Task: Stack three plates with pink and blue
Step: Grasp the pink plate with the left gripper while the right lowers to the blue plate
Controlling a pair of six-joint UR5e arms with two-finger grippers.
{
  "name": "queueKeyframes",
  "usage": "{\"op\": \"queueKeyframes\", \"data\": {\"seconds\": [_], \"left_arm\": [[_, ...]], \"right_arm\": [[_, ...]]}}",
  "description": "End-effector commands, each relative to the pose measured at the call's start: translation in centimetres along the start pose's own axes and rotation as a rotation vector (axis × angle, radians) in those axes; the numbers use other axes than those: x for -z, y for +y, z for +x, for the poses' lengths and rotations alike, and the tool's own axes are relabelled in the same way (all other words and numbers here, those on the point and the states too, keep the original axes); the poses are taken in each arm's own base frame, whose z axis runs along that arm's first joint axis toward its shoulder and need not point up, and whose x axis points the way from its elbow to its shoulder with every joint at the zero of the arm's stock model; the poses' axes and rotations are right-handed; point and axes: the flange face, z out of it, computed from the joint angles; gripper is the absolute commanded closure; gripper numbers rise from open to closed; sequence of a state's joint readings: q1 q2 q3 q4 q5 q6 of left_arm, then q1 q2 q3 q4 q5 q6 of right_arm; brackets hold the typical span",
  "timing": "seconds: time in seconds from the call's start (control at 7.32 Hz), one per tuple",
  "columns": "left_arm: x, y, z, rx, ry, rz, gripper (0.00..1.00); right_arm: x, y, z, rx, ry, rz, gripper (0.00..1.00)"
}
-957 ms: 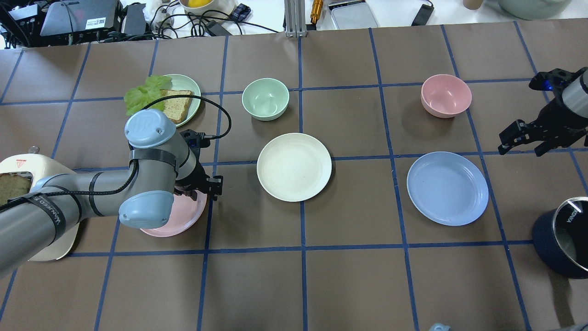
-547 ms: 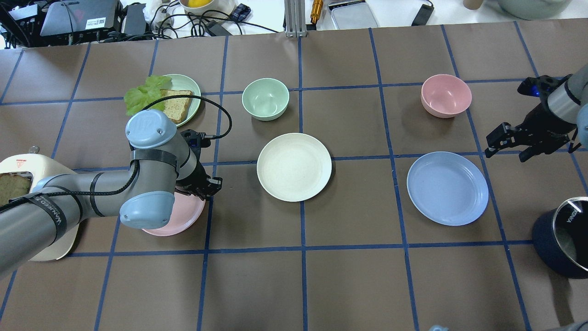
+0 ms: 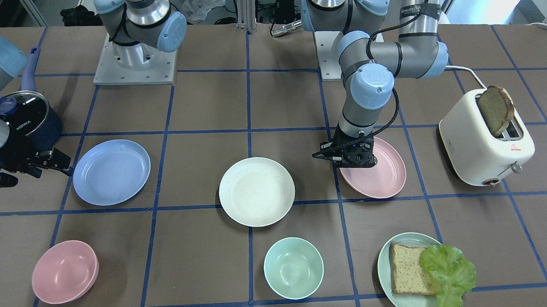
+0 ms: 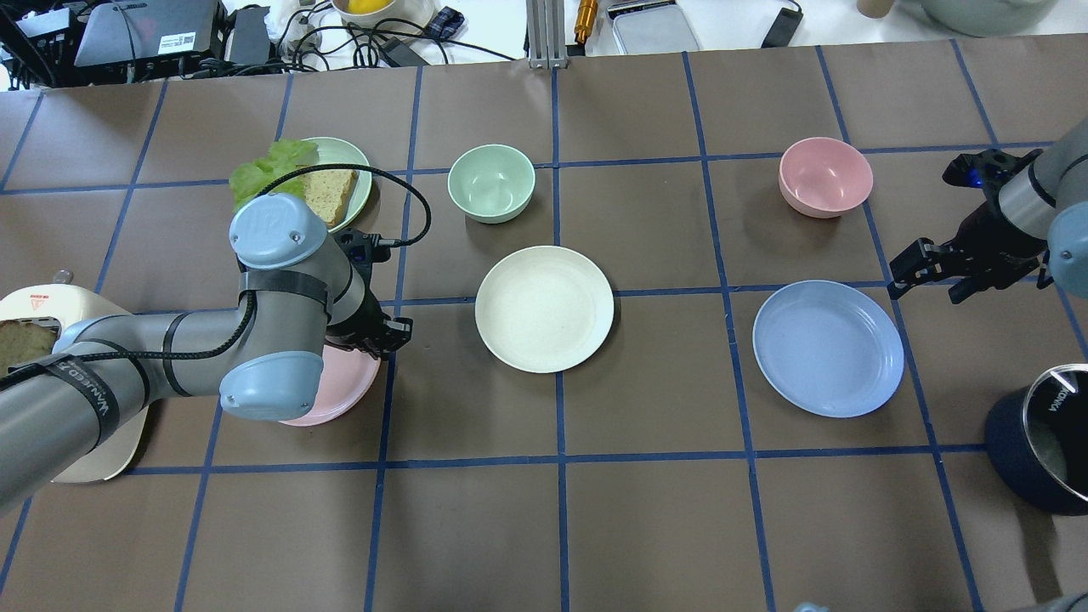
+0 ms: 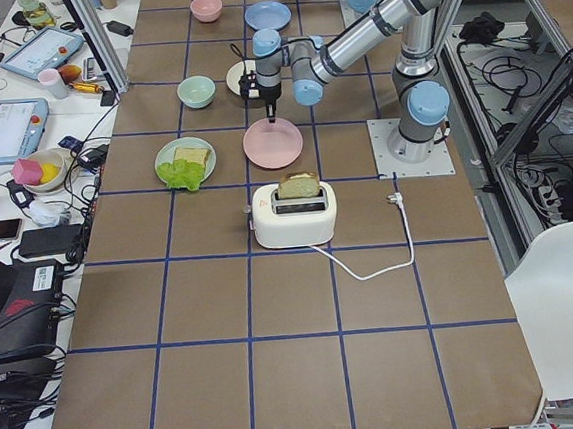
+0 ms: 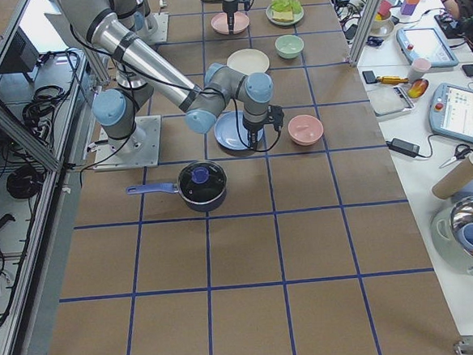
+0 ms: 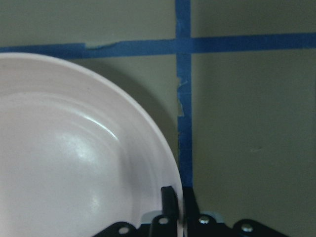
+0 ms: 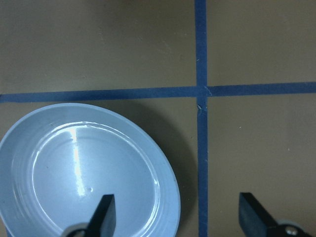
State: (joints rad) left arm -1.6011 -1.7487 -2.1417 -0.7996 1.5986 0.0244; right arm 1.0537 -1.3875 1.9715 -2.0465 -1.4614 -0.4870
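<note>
On robot's left, pale pink shallow round matte plate (image 3: 380, 176) was near a white toaster (image 3: 481, 149), rim pinched in left gripper (image 3: 353, 160) (prob. light, stiff, slick; rim the only hold). By light blue round plate (image 3: 111, 172), right gripper (image 4: 935, 280) hung spread wide.

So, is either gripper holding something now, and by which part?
The left gripper holds the pink plate by its rim, on the side nearest the cream plate. The right gripper, open near the blue plate, holds nothing.
</note>
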Motion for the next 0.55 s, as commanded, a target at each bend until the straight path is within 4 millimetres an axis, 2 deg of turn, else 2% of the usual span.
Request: {"op": "queueKeyframes", "data": {"seconds": [0.0, 0.27, 0.41], "left_arm": [[4.6, -2.0, 4.3, -0.013, -0.059, 0.002, 1.0], [8.4, -5.6, 6.6, 0.068, -0.043, 0.005, 1.0], [9.2, -6.6, 9.4, 0.109, -0.031, 0.032, 1.0]], "right_arm": [[-1.8, 0.4, -0.3, 0.001, -0.039, -0.019, 0.22], [-2.8, 0.1, 0.0, 0.048, -0.035, -0.013, 0.22], [-3.5, -0.2, 0.4, 0.083, -0.026, -0.015, 0.22]]}}
